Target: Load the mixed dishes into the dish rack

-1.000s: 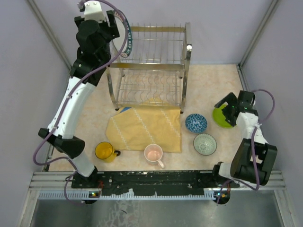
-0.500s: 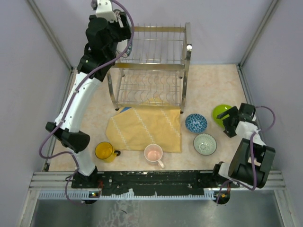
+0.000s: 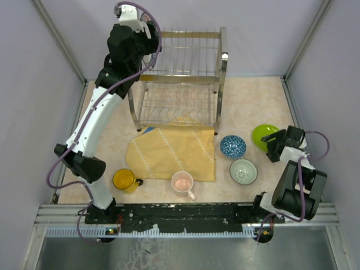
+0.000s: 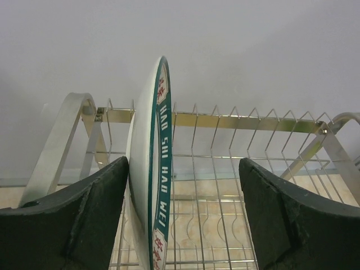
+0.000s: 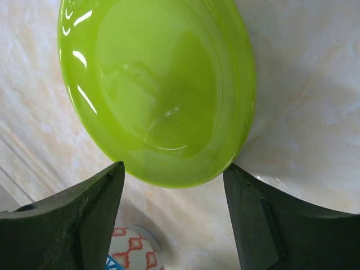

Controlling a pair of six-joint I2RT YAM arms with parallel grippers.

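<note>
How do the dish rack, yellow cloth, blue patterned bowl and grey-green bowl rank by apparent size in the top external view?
1. dish rack, largest, though its top sits nearer the camera.
2. yellow cloth.
3. blue patterned bowl and grey-green bowl: about alike, so no ranking between them.

The white plate (image 4: 147,169), upright at the dish rack's (image 4: 225,121) left end, bears "HAO SHI HAO WEI" along its teal rim.

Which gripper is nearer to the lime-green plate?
Right. The right gripper sits at the edge of the lime-green plate, jaws open toward it; the left gripper is far off, up at the dish rack.
</note>
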